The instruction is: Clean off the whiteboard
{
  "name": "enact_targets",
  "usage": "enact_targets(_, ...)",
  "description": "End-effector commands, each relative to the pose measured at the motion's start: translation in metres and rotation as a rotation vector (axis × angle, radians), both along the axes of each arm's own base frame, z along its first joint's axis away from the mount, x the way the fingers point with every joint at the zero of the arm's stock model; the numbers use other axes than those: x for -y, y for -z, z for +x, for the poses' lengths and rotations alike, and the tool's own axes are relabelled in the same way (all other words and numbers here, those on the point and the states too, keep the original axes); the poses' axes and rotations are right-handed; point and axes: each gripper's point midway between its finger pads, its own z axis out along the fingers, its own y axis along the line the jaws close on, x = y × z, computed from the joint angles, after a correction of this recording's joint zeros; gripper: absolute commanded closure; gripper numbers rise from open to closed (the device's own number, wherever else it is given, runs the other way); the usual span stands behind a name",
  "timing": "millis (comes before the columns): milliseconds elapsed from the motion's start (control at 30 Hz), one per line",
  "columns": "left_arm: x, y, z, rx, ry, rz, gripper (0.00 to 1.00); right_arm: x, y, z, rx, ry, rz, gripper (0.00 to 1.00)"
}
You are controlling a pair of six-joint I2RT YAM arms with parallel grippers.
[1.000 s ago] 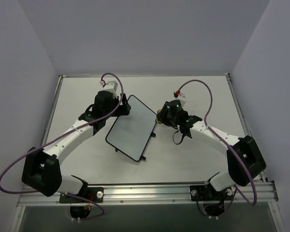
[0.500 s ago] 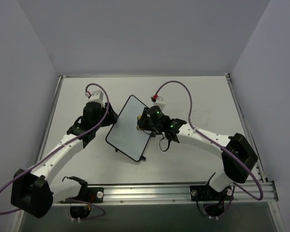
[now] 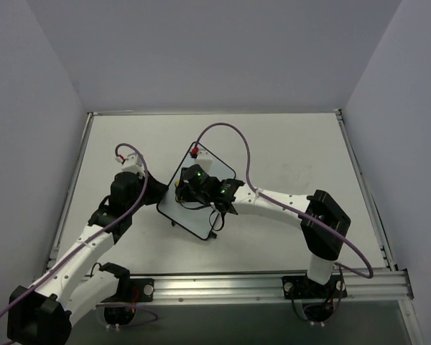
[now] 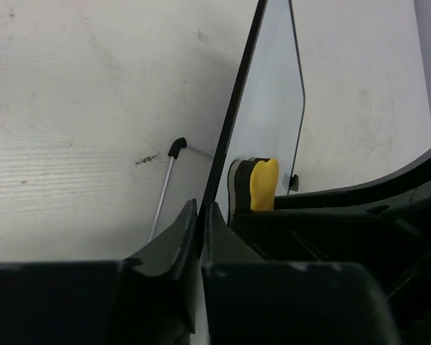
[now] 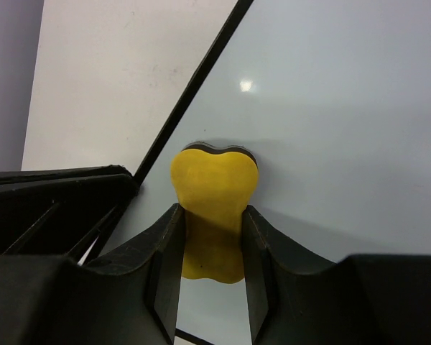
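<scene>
The whiteboard stands tilted on its small feet at the table's middle, and its face looks clean. My left gripper is at the board's left edge. In the left wrist view the gripper is shut on the thin black frame. My right gripper reaches over the board from the right. It is shut on a yellow sponge whose dark pad presses against the board near that same left edge. The sponge also shows just behind the frame in the left wrist view.
A thin metal stand leg with a black foot rests on the white table behind the board. Purple cables loop over both arms. Grey walls close in the table on three sides, and an aluminium rail runs along the near edge.
The left gripper slid down along the board's left edge and closed on the frame. The right gripper carried the sponge leftward across the board, from its right side to its left edge.
</scene>
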Motion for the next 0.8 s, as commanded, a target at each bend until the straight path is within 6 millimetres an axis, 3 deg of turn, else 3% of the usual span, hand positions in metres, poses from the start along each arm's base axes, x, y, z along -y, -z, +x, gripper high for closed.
enact_targets(0, 0.005, -0.012, 0.002, 0.047, 0.027, -0.038, 0.97, -0.001, -0.012, 0.005, 0.017, 0.06, 0.007, 1.0)
enact_targets(200, 0.006, -0.018, 0.0, 0.069, 0.043, -0.03, 0.98, -0.01, -0.011, -0.007, 0.023, 0.112, 0.029, 1.0)
enact_targets(300, 0.004, -0.023, -0.001, 0.084, 0.047, -0.021, 0.98, -0.002, -0.001, -0.005, 0.026, 0.148, 0.004, 1.0)
enact_targets(500, 0.004, -0.029, -0.003, 0.099, 0.056, -0.02, 0.98, 0.033, 0.019, 0.024, 0.015, 0.239, -0.045, 1.0)
enact_targets(633, 0.007, -0.031, -0.003, 0.106, 0.068, -0.02, 0.98, 0.049, 0.017, 0.036, 0.024, 0.273, -0.045, 1.0)
enact_targets(767, 0.011, -0.029, -0.001, 0.098, 0.082, -0.019, 0.98, 0.052, 0.014, 0.042, 0.027, 0.271, -0.035, 1.0)
